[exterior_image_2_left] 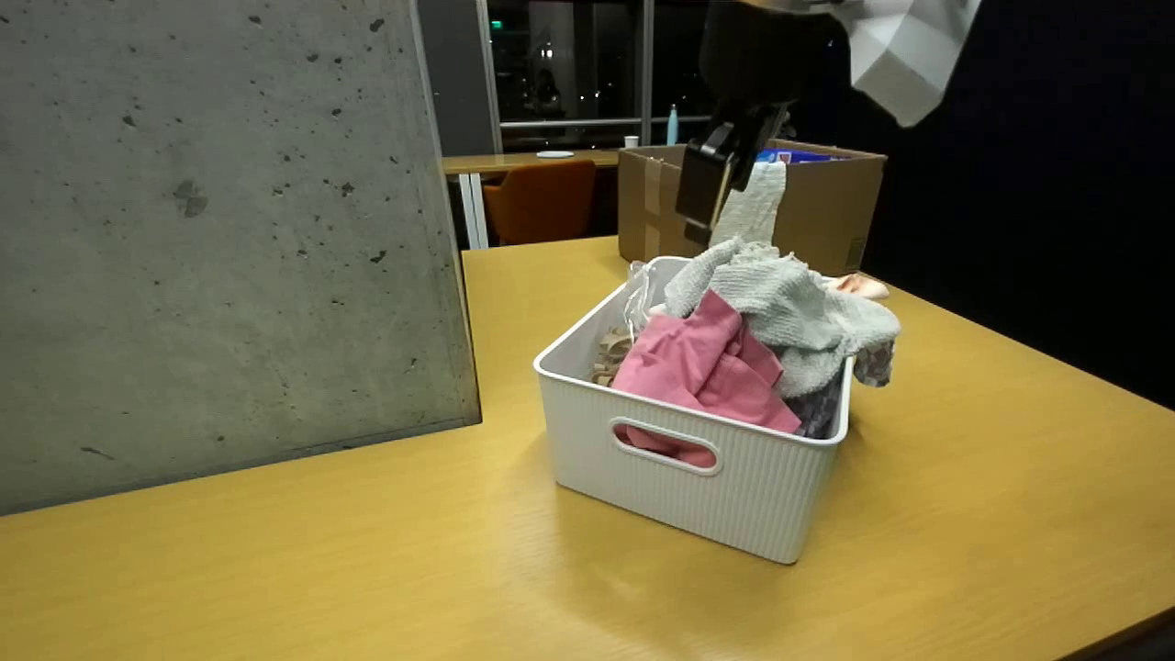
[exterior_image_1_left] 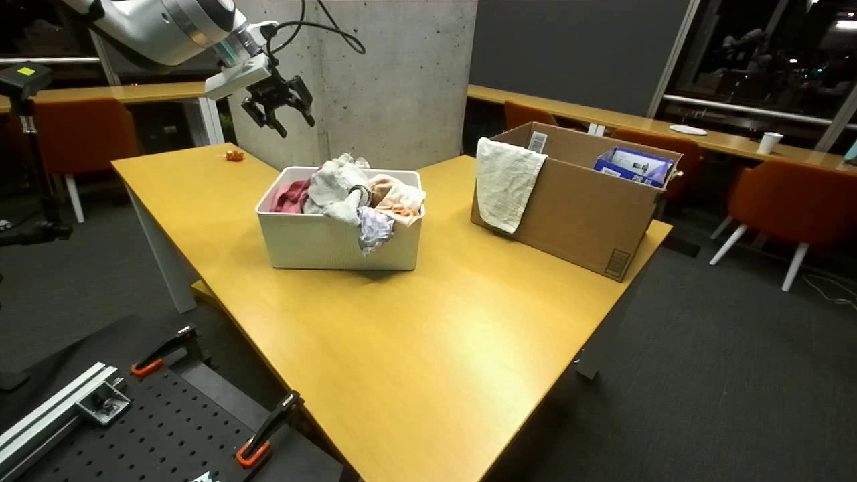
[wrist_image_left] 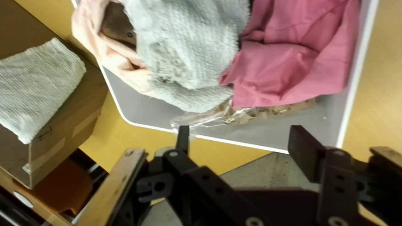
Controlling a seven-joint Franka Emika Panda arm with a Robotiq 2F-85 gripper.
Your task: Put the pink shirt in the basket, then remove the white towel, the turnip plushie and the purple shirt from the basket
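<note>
Okay, your gripper [exterior_image_1_left: 296,128] hangs higher than the basket [exterior_image_1_left: 335,246], fingers [wrist_image_left: 304,153] spread wide, nothing between them. Inside, the pink shirt [exterior_image_2_left: 696,360] lies against the white towel [exterior_image_2_left: 780,301], which overlaps the purple shirt [exterior_image_1_left: 375,229]; clear plastic [wrist_image_left: 209,119] and peach cloth [exterior_image_1_left: 403,194] crowd in, the cardboard box [exterior_image_1_left: 576,214] nearby.

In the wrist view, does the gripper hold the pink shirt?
No, the gripper is open with nothing between its jaws, and the pink shirt lies in the basket.
</note>
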